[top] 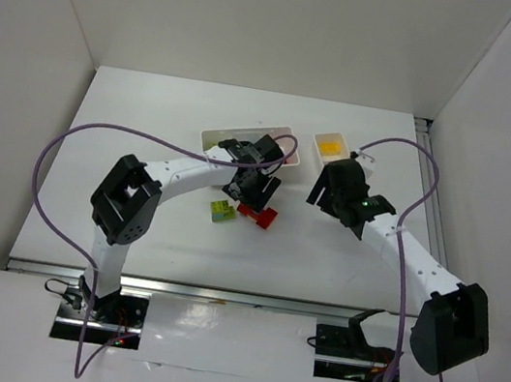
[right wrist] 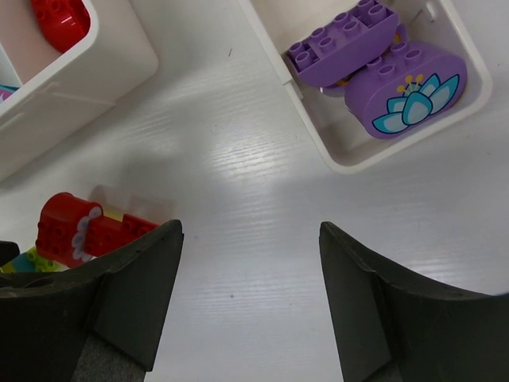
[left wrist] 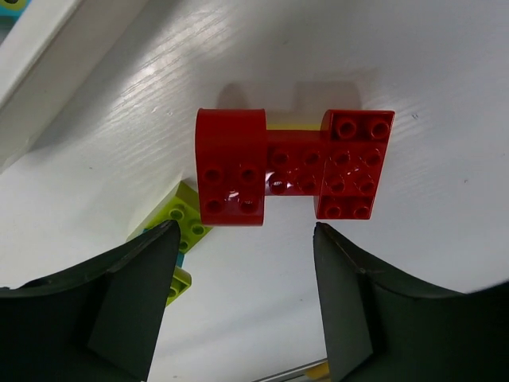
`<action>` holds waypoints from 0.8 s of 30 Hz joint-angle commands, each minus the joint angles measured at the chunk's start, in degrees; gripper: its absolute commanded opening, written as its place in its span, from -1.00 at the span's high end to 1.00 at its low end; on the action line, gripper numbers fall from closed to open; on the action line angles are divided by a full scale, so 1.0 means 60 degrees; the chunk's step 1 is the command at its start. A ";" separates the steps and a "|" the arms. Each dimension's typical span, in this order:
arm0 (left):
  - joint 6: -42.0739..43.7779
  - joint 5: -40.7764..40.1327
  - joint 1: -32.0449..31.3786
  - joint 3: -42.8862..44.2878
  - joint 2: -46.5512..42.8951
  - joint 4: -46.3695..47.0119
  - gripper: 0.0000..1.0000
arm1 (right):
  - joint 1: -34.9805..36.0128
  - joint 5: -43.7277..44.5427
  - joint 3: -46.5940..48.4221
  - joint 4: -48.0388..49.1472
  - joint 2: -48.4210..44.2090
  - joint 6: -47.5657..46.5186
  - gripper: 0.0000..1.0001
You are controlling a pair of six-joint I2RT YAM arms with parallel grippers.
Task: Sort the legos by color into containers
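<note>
**Partly sorted: red and lime bricks not yet in a tray**

Two purple bricks lie together in one compartment of the narrow tray; a yellow brick shows at its far end; a red piece sits in the wide tray; both trays stand toward the far edge of the counter. Near the counter's middle, joined red bricks and a lime brick just beside them are not yet sorted. The left fingers hang spread and empty right over the red bricks, so red looks next; the right fingers are likewise apart, holding nothing, just on the near side of the narrow tray.
</note>
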 commanded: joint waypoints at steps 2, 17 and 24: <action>-0.0127 -0.0230 -0.0046 0.0009 0.0294 0.0242 -0.51 | -0.0064 0.0058 -0.0059 0.0096 0.0167 0.0018 -0.53; -0.0347 -0.0201 -0.0046 0.0198 0.0297 0.0580 0.54 | -0.0152 -0.0219 -0.0146 0.0184 0.0168 -0.0215 -0.45; -0.0054 0.0545 0.0041 0.0536 -0.0275 0.0111 1.00 | -0.0547 -0.5061 -0.0030 0.1296 0.0723 -0.1842 -0.64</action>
